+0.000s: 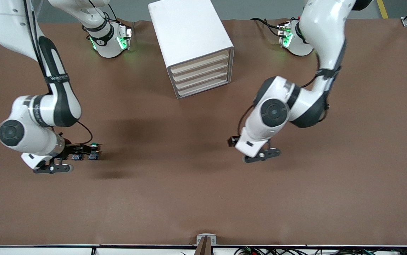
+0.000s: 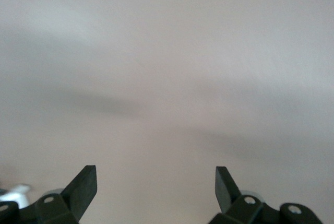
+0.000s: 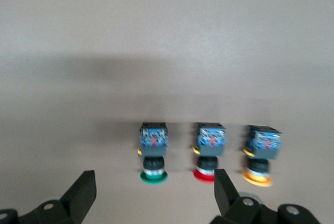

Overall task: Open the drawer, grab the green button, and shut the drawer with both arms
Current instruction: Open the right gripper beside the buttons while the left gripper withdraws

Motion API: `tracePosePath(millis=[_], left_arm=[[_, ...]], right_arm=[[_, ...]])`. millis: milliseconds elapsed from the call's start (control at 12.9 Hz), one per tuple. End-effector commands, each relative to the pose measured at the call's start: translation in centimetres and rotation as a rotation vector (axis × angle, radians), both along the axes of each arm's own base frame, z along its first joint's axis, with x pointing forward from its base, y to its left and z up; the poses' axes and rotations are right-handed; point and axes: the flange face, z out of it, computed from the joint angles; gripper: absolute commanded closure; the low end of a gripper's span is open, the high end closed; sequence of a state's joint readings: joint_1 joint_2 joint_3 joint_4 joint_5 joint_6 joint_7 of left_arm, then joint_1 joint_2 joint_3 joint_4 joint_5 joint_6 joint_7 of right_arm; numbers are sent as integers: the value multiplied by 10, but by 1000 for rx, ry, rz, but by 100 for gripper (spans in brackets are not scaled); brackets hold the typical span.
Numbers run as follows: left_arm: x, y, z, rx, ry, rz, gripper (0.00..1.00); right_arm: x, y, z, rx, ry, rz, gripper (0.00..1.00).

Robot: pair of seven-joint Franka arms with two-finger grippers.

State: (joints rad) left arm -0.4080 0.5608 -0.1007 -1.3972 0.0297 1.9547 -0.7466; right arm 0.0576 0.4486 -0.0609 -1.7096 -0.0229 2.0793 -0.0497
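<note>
From the front, the cabinet (image 1: 193, 46) shows every drawer (image 1: 203, 86) shut while the right gripper (image 1: 61, 159) hangs by the green button (image 1: 94, 145); the left gripper (image 2: 155, 190) is spread over bare table (image 2: 167, 51), moving fast; the right wrist view shows spread fingers (image 3: 83, 192) lined up for the green one (image 3: 154, 153).

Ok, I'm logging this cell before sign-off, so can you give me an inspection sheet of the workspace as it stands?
Surface: brown table, mostly bare.
Job's things: white cabinet between the arm bases, all four drawers shut; green button on the table at the right arm's end.
Clutter: red-capped button and yellow-capped button in a row beside the green one.
Grippers: right gripper open, well above the table, over the buttons; left gripper open, empty, over bare table.
Cables: black cable looping at the right wrist; cables by the left arm's base.
Surroundings: grey floor with a yellow strip behind the table, metal frame at the back right, rail and cables along the front edge.
</note>
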Motion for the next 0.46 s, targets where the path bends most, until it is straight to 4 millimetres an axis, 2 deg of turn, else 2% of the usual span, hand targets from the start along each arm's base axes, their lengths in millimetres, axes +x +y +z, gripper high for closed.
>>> tracePosePath(millis=[0, 155, 232, 387], left_arm=[[5, 47, 62, 40, -78, 41, 0], [6, 80, 92, 49, -76, 87, 0], [3, 85, 100, 54, -72, 91, 0], [-1, 107, 125, 61, -72, 88, 0]], right_arm=[[7, -23, 35, 9, 31, 12, 0], [5, -21, 80, 12, 50, 3, 0], [7, -21, 98, 11, 52, 5, 0], [14, -23, 130, 4, 17, 4, 0]])
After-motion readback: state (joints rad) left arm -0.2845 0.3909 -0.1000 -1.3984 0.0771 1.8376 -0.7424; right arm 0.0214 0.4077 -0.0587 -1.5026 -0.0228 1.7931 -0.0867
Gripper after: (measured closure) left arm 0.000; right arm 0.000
